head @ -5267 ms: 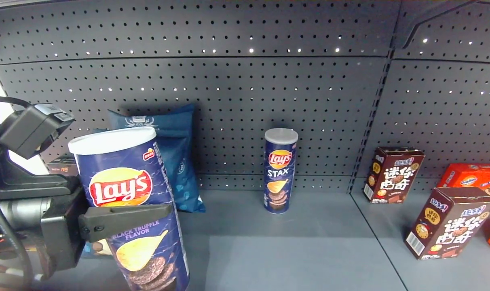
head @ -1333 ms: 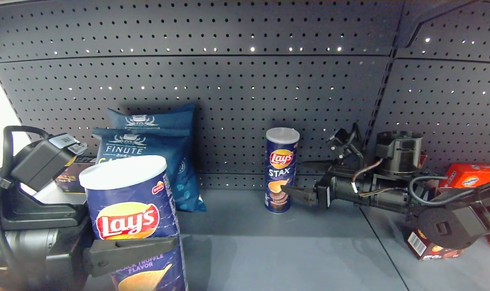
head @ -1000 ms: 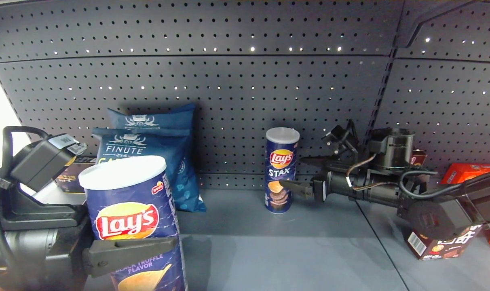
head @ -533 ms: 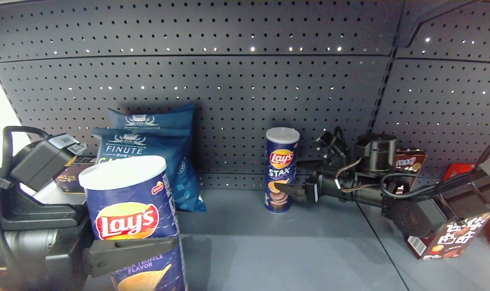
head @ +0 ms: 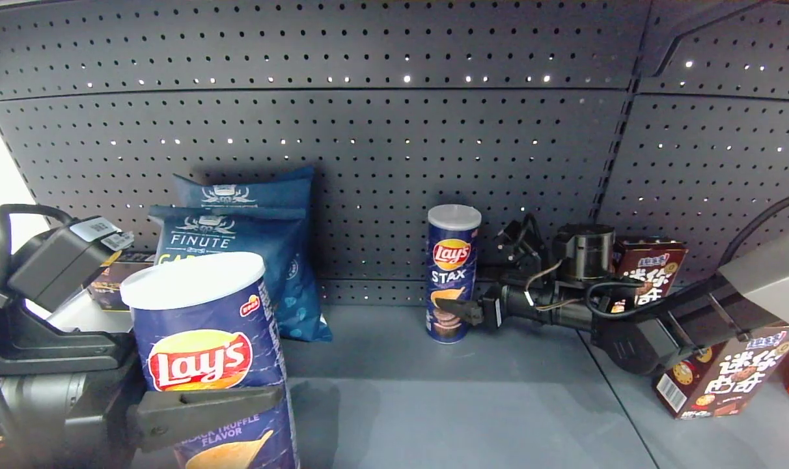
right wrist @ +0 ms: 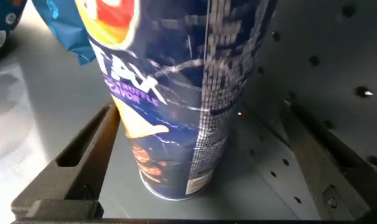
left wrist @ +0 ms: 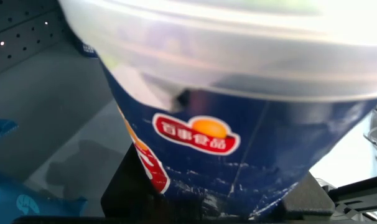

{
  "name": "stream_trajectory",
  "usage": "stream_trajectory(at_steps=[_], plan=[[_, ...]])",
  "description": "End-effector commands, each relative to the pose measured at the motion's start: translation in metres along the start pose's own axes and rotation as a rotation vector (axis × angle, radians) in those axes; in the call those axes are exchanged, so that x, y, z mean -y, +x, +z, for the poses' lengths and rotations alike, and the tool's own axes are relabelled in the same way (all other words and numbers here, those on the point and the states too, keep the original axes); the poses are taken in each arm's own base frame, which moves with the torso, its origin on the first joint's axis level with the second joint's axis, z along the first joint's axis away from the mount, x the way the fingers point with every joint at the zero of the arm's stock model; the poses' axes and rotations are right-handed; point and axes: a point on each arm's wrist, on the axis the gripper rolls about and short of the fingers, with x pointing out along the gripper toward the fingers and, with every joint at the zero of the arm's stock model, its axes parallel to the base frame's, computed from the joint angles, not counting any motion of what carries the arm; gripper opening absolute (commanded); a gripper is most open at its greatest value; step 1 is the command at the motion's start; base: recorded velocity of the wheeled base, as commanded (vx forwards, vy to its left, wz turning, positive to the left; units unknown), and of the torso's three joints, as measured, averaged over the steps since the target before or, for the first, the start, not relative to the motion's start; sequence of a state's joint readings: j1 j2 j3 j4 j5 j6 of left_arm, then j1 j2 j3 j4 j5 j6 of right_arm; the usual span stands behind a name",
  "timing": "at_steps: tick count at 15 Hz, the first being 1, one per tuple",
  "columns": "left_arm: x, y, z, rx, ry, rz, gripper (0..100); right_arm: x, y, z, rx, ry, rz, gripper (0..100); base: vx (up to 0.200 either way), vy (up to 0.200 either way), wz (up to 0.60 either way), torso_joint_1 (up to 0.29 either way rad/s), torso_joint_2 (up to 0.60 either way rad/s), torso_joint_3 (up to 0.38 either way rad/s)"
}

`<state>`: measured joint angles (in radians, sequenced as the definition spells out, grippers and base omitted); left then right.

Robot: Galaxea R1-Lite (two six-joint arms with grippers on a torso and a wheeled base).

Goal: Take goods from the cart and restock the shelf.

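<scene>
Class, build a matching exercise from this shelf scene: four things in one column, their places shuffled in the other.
1. near blue crisp can, white lid
2. far blue crisp can, grey lid
3. dark blue crisp bags
4. brown carton with barcode

A. leaning on the pegboard wall
B. clamped in the left gripper
C. on the right side of the shelf
D. between the open fingers of the right gripper

Pairs: 1-B, 2-D, 3-A, 4-C

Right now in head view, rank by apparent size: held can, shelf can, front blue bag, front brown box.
1. held can: largest, though nearest the camera and cropped.
2. front blue bag, partly hidden.
3. front brown box and shelf can: too close to rank.
</scene>
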<state>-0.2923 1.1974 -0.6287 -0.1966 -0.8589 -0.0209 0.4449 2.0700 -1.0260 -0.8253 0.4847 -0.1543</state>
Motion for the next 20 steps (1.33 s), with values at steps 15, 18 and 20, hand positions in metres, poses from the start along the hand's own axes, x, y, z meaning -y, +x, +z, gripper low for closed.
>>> stream_trajectory(at_steps=[15,18,20], plan=[[0.005,-0.005,-0.009,-0.002,-0.006,0.004,0,-0.008,-0.004,0.003,0.027,-0.011,0.055,0,0.0,0.0,0.0,0.0,0.0,0.0],[0.006,-0.006,-0.008,0.003,-0.001,0.002,0,-0.019,-0.024,0.002,0.023,-0.015,0.038,0,0.0,0.0,0.0,0.0,0.0,0.0],[0.006,-0.006,-0.008,0.002,-0.002,0.002,0,-0.029,-0.034,0.003,0.019,-0.015,0.048,0,0.0,0.0,0.0,0.0,0.0,0.0]])
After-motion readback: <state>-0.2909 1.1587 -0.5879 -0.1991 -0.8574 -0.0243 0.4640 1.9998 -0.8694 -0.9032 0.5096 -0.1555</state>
